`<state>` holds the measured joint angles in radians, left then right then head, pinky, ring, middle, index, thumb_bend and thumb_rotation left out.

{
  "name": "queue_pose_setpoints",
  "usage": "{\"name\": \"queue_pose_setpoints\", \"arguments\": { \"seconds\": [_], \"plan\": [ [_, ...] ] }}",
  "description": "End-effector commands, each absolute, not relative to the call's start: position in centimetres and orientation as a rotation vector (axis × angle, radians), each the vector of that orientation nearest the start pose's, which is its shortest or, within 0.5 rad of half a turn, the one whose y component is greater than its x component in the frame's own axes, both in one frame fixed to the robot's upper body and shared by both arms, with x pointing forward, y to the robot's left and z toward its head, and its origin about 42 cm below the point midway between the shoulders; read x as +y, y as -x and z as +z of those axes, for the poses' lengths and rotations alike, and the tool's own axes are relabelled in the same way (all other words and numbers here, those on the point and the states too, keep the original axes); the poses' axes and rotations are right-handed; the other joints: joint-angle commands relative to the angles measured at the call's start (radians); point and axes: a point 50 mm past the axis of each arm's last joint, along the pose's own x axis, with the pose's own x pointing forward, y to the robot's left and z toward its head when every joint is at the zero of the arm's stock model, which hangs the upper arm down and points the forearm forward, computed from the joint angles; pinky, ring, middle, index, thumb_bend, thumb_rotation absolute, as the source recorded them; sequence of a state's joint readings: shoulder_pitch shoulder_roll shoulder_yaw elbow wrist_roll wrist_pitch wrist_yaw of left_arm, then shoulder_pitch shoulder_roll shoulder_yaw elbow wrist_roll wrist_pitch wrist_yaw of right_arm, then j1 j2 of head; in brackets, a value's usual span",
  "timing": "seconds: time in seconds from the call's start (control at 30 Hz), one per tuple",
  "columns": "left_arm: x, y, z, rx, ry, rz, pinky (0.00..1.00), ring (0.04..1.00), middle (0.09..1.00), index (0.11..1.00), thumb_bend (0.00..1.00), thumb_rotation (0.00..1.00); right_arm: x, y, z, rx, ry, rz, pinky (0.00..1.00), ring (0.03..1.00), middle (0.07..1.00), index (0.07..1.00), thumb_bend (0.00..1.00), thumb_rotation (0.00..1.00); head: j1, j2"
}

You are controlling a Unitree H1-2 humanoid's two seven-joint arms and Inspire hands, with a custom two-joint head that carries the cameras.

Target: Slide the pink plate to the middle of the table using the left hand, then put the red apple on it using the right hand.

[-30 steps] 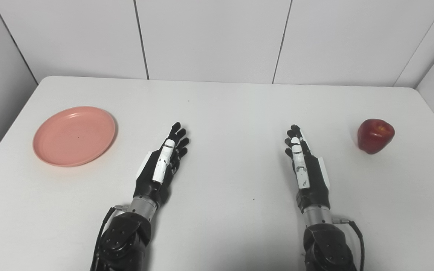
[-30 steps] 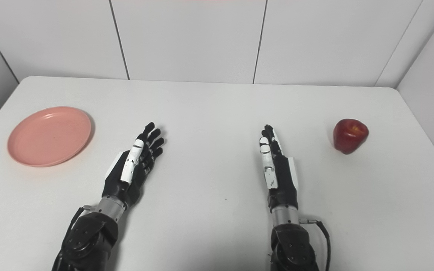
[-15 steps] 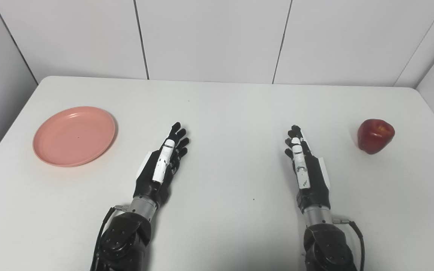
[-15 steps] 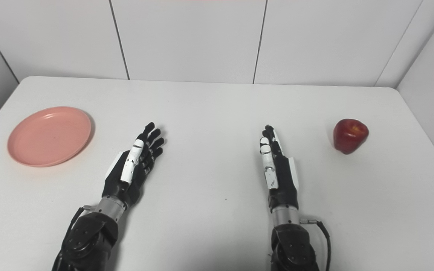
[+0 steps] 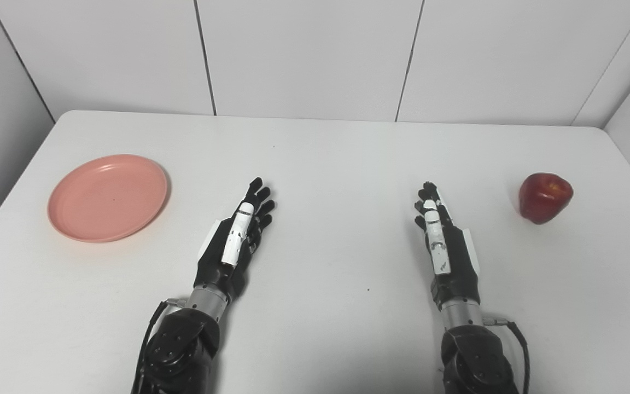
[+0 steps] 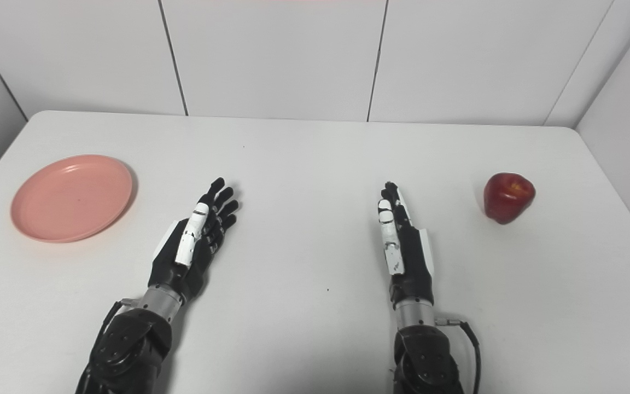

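White tabletop [image 5: 326, 158]: pink plate [image 5: 107, 197] lies flat near the left edge, empty; red apple [image 5: 544, 197] sits upright near the right edge, far across the tabletop from the plate. Left hand [image 5: 233, 241] lies low over the tabletop just right of the plate, fingers [image 5: 260, 200] extended and slightly spread, holding nothing. Right hand [image 5: 446, 246] is farther right of the plate, between left hand and apple, fingers straight and apart, empty, clear of the apple.
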<state>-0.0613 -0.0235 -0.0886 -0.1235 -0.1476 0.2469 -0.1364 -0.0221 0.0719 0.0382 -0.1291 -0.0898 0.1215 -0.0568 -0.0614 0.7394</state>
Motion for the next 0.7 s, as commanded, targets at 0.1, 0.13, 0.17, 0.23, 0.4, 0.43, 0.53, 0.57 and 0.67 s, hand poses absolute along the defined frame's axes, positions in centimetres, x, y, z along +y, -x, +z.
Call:
{"name": "queue_pose_setpoints", "arguments": {
  "seconds": [0.1,0.13,0.17,0.23,0.4,0.43,0.53,0.57,0.67],
  "plan": [
    [15.78,-30.12,14.64,-0.006,0.175,-0.291,1.0,0.98,0.996,0.989,0.43,1.0,-17.54,-29.79,14.78,-0.129,0.005,-0.023,0.93,0.93,0.938,0.936,0.21,1.0,0.003,0.001],
    [15.78,-30.12,14.65,-0.005,0.177,-0.292,1.0,0.98,0.996,0.989,0.43,1.0,-17.54,-29.79,14.8,-0.126,0.005,-0.023,0.93,0.931,0.938,0.936,0.21,1.0,0.003,0.001],
    [15.77,-30.12,14.66,-0.005,0.178,-0.292,1.0,0.981,0.997,0.99,0.43,1.0,-17.54,-29.78,14.82,-0.124,0.006,-0.022,0.93,0.931,0.939,0.936,0.22,1.0,0.003,0.001],
    [15.74,-30.1,14.71,-0.004,0.179,-0.292,1.0,0.981,0.997,0.989,0.43,1.0,-17.56,-29.76,14.83,-0.125,0.006,-0.021,0.94,0.934,0.941,0.939,0.22,1.0,0.003,0.001],
    [15.7,-30.13,14.72,-0.008,0.178,-0.293,1.0,0.984,0.999,0.99,0.43,1.0,-17.58,-29.79,14.79,-0.129,-0.003,-0.017,0.94,0.936,0.946,0.942,0.22,1.0,0.003,0.001],
    [15.7,-30.13,14.71,-0.008,0.177,-0.293,1.0,0.984,0.999,0.99,0.43,1.0,-17.58,-29.78,14.8,-0.128,-0.004,-0.017,0.94,0.936,0.946,0.943,0.22,1.0,0.004,0.0],
    [15.71,-30.11,14.67,-0.007,0.176,-0.292,1.0,0.983,0.998,0.988,0.43,1.0,-17.55,-29.75,14.84,-0.127,-0.008,-0.019,0.95,0.938,0.945,0.942,0.22,1.0,0.004,0.0],
    [15.71,-30.09,14.67,-0.006,0.177,-0.293,1.0,0.983,0.998,0.988,0.43,1.0,-17.56,-29.76,14.83,-0.129,-0.008,-0.019,0.95,0.938,0.945,0.942,0.22,1.0,0.003,0.0],
    [15.7,-30.11,14.63,-0.005,0.18,-0.292,1.0,0.983,0.998,0.989,0.43,1.0,-17.64,-29.8,14.74,-0.132,-0.003,-0.016,0.94,0.937,0.945,0.941,0.22,1.0,0.005,-0.001]
  ]
}}
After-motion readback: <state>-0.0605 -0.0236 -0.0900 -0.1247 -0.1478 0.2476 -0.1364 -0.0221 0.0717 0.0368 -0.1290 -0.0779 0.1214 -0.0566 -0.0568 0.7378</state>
